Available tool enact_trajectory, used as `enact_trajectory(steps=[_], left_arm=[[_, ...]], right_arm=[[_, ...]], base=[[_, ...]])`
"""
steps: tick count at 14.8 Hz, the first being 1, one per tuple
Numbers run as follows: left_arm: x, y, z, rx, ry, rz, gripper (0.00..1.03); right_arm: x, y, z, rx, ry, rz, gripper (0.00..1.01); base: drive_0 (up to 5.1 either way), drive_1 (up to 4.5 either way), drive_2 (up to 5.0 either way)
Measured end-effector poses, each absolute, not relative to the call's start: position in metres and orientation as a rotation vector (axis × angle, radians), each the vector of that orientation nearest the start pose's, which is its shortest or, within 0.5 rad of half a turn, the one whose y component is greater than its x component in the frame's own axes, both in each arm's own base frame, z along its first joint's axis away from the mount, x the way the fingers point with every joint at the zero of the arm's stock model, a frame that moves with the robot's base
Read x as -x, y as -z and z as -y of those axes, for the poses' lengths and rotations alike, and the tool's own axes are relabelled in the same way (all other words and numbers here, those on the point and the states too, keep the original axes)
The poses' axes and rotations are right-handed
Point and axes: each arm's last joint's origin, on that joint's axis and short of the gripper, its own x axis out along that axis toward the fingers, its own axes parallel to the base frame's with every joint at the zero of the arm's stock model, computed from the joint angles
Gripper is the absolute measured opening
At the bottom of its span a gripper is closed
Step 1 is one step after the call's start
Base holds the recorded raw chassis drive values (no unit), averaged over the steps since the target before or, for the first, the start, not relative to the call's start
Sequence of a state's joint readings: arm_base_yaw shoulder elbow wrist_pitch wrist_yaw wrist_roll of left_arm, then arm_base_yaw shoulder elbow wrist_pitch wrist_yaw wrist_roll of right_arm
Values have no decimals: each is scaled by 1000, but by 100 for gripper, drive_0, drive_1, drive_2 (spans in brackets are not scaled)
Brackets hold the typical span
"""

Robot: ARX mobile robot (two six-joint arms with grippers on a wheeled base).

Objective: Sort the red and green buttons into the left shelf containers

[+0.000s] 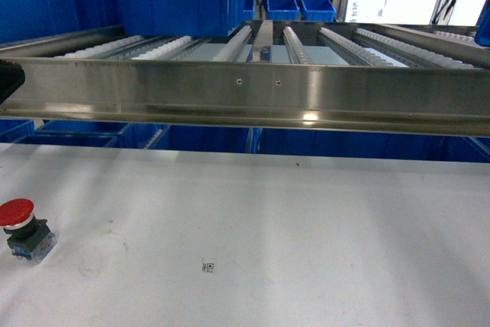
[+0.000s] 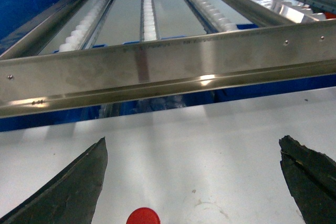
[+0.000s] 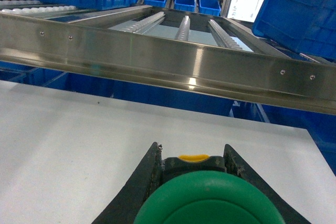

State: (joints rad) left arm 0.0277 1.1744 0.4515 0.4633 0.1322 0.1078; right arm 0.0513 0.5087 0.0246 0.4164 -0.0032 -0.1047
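I'm holding my left gripper [image 2: 191,182] over the white table [image 1: 306,220] with its fingers [image 2: 68,192] spread wide apart and nothing between them. The red button [image 1: 19,223] is sitting on the table on my side of the steel shelf rail [image 1: 245,93], low and toward the left end of that rail, cap up on its dark block. In my left wrist view only a sliver of its red cap [image 2: 143,216] is peeking in at the bottom edge, between the fingers but nearer the left one, so I'm judging the button lies just below and slightly behind my open tool. The left arm is clearly the nearer one for it.

My right gripper [image 3: 194,171] is clamping the green button [image 3: 210,203], fingers pressed against its dark body, the green cap filling the bottom of that view, with a yellow bit showing behind it. The head view is showing just an edge of my left gripper, and neither the right one nor the green button; only the wrist cameras are giving me those.

The big blue bins [image 1: 180,1] are waiting behind the rail, up on the rollers toward its left end. That's where I'm reckoning both buttons are heading.
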Motion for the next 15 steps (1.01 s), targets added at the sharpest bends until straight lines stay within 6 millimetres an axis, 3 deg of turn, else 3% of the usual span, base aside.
enact_trajectory(steps=[5, 7, 12, 13, 15], left_arm=[[-255, -171, -21, -64, -12, -377, 98], [-268, -169, -33, -47, -48, -385, 98], [-293, -146, -42, -16, -5, -495, 98], [-307, -135, -47, -25, 3, -544, 98], [-312, -125, -46, -37, 18, -598, 98]], right_arm=[[-131, -165, -7, 106, -58, -65, 28], [-131, -165, -7, 106, -58, -65, 28], [-131, -165, -7, 106, -58, -65, 28], [-131, -165, -7, 106, -58, -65, 28], [-131, -165, -7, 106, -58, -65, 28]], base=[[0, 0, 0], [0, 0, 0], [0, 0, 0], [0, 0, 0], [0, 0, 0]])
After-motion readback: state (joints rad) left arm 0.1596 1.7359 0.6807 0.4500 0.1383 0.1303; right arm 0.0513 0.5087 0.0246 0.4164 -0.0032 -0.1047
